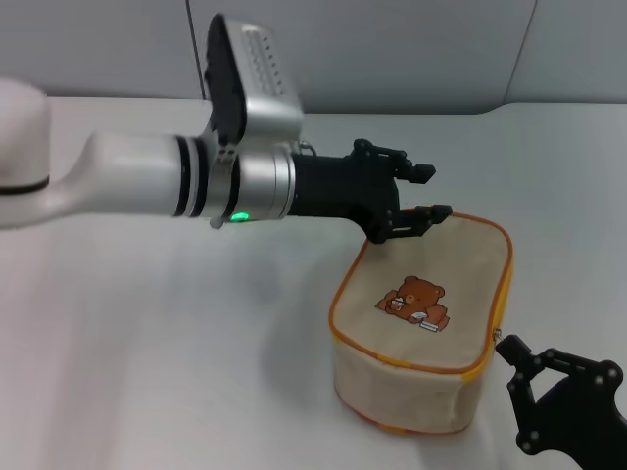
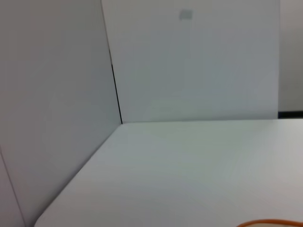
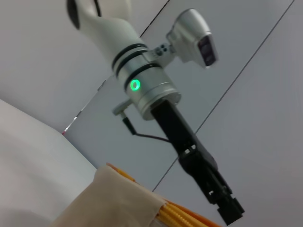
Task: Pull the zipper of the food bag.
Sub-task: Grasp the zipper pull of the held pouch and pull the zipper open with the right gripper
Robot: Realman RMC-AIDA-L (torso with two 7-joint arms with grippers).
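Head view: the boxy beige canvas food bag (image 1: 421, 318) with its bear patch sits on the white counter (image 1: 147, 333). The left end effector (image 1: 423, 199) hovers, fingers parted and empty, over its far edge; the right end effector (image 1: 563, 406) grips the small silver pull of the orange-yellow zipper (image 1: 496, 335) — how far open, I cannot tell.

Left wrist view: mostly grey walls above bare counter (image 2: 189, 165).

Right wrist view: the bag's corner (image 3: 118, 203), with the left end effector (image 3: 227, 208) above it.

The pull is already pinched, I judge — next, brace the bag.

No legible text, brand, or number appears; the food bag (image 1: 421, 328) bears only a wordless bear patch (image 1: 415, 304).
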